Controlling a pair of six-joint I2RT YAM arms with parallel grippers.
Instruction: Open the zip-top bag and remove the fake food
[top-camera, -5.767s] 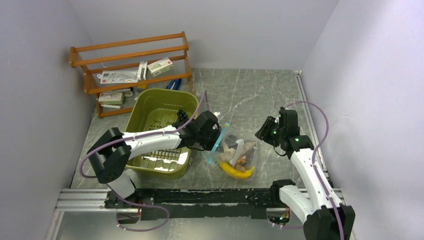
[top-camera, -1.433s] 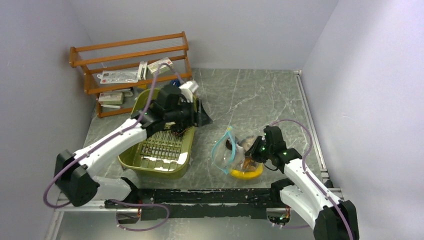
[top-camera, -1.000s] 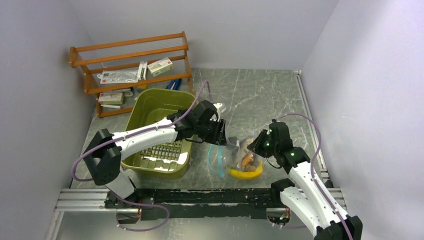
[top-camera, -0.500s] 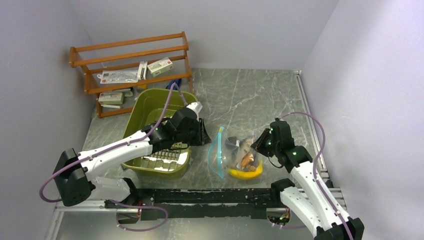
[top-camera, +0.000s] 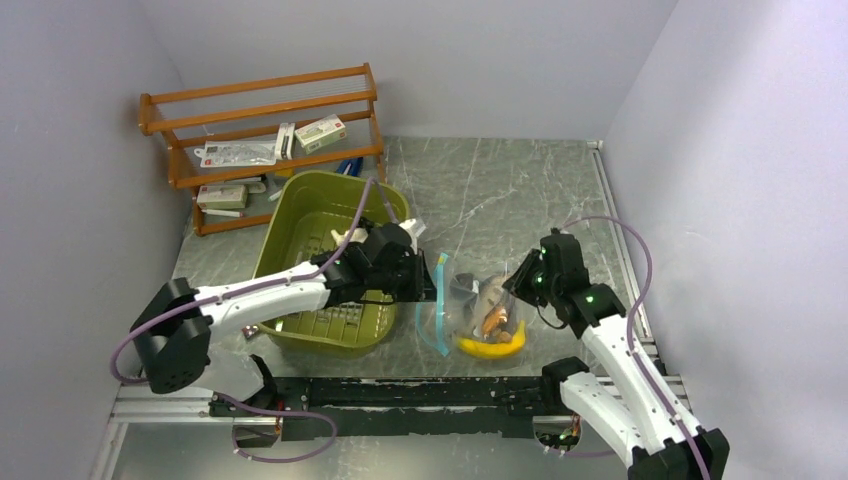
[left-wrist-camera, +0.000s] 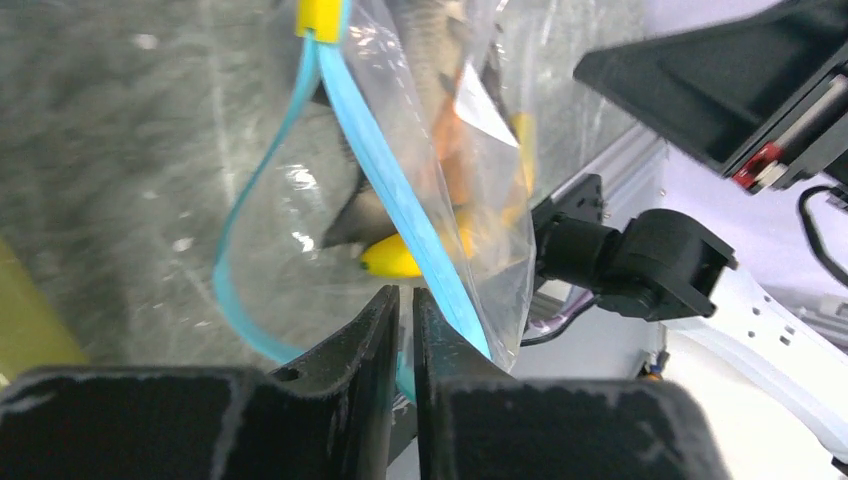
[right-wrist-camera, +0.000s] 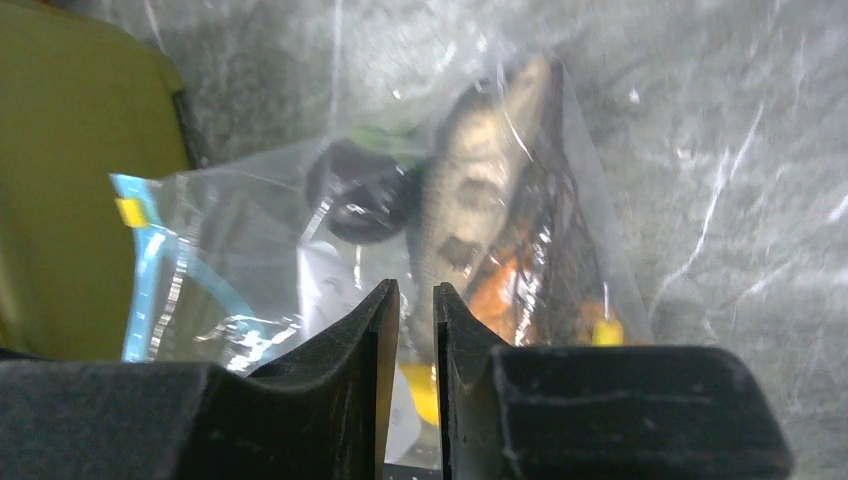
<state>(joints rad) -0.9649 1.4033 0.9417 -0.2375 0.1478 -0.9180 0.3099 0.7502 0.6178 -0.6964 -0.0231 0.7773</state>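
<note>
Presently left gripper (left-wrist-camera: 404, 300) hovers shut beside zip-top bag (left-wrist-camera: 490, 230) by its teal rim, right gripper (right-wrist-camera: 412, 295) jaws near-closed above its film: slick plastic may slip, trapping fake food (right-wrist-camera: 470, 210).

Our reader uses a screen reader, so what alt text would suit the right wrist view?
A clear zip-top bag lies on a grey marbled table, holding a toy fish, a dark round piece and orange bits. The right pincer, nearly shut, hovers over its near edge; a green bin sits left.

No text can be read; the boxes (top-camera: 320, 131) on the rack (top-camera: 260, 85) carry red print too small to decipher.
</note>
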